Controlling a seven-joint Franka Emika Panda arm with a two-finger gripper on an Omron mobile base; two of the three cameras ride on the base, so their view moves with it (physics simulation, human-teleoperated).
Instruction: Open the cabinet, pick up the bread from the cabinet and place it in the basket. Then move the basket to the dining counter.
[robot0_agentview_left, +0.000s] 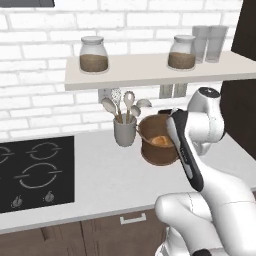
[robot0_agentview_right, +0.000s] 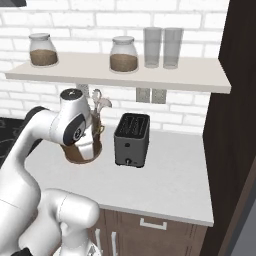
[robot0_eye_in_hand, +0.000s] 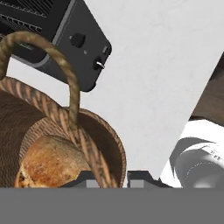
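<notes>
The brown woven basket (robot0_agentview_left: 152, 150) hangs in my gripper above the pale worktop beside the grey utensil cup (robot0_agentview_left: 124, 131). The golden-brown bread (robot0_agentview_left: 161, 141) lies inside it, and the hand view shows the bread (robot0_eye_in_hand: 48, 162) at the basket's bottom. My gripper (robot0_eye_in_hand: 114, 177) is shut on the basket (robot0_eye_in_hand: 94, 144) at its rim, just beside a loop handle (robot0_eye_in_hand: 65, 74). In the right base view the hand comes down onto the basket (robot0_agentview_right: 75, 156) from above and hides most of it. The dining counter is out of view.
A black toaster (robot0_agentview_right: 131, 139) stands right of the basket. A black hob (robot0_agentview_left: 35, 172) lies at the left. A shelf (robot0_agentview_left: 150, 70) with jars and glasses hangs overhead. A dark tall unit (robot0_agentview_right: 235, 100) bounds the right side. Bare worktop (robot0_agentview_right: 170, 175) lies right of the toaster.
</notes>
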